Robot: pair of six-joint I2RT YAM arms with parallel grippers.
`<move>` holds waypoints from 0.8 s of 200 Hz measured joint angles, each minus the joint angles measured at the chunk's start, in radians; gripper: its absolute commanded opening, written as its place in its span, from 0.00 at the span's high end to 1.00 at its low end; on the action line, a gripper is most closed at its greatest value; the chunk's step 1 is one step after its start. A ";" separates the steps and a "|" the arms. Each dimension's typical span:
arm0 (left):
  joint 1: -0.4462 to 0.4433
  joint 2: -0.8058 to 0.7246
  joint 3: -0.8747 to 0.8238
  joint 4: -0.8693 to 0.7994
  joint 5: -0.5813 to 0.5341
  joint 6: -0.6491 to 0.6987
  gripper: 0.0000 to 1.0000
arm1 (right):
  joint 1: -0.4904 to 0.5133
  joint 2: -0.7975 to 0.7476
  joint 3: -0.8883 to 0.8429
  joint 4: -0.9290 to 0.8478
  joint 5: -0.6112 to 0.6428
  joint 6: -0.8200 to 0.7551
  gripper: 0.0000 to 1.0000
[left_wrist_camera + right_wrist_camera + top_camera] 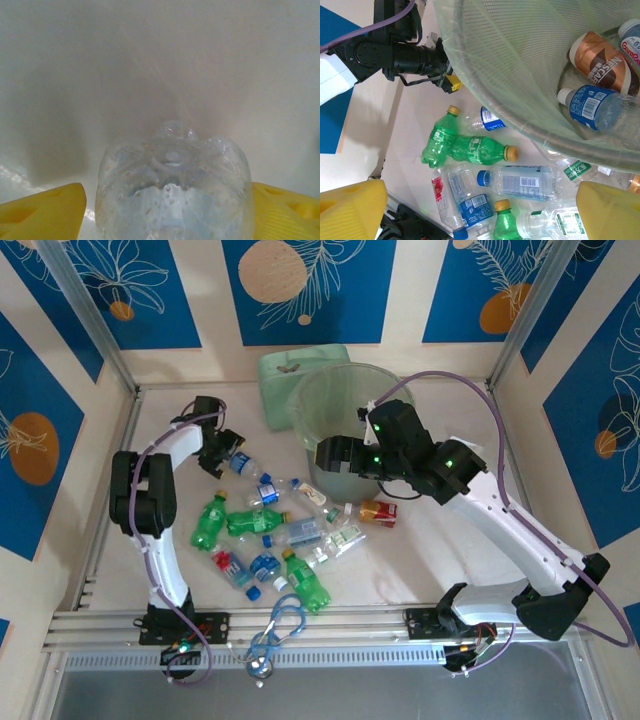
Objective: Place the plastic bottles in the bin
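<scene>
Several plastic bottles [285,530], green and clear ones, lie in a heap on the table in front of the bin [345,400]. My left gripper [222,454] is low at the heap's far-left end. Its yellow fingers [45,212] stand either side of a clear bottle's base [172,195], open, with a thin gap on the left. My right gripper [322,453] hovers open by the bin's near-left rim [520,125], above the green and blue-labelled bottles [480,149]. A brown-labelled bottle [602,57] and a blue-labelled one [592,105] lie inside the bin.
A flat mint-green box [300,370] sits behind the bin. Blue scissors-like loops [285,622] lie near the front rail. A red-labelled bottle [378,512] lies right of the heap. Walls enclose the table on three sides.
</scene>
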 measured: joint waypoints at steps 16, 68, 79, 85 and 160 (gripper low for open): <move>-0.005 0.012 0.010 -0.013 -0.008 0.008 0.26 | -0.006 -0.001 -0.007 0.003 -0.003 0.000 0.03; -0.021 0.030 0.032 -0.033 -0.016 0.026 0.36 | -0.016 -0.010 -0.027 0.003 -0.006 0.000 0.03; -0.022 0.029 0.032 -0.033 -0.016 0.032 0.39 | -0.018 -0.018 -0.030 0.002 -0.005 0.000 0.03; -0.022 0.029 0.032 -0.034 -0.016 0.037 0.39 | -0.018 -0.024 -0.032 0.002 -0.005 0.000 0.03; -0.023 -0.066 0.024 -0.040 -0.053 0.069 0.46 | -0.020 -0.064 -0.032 -0.001 -0.006 0.000 0.03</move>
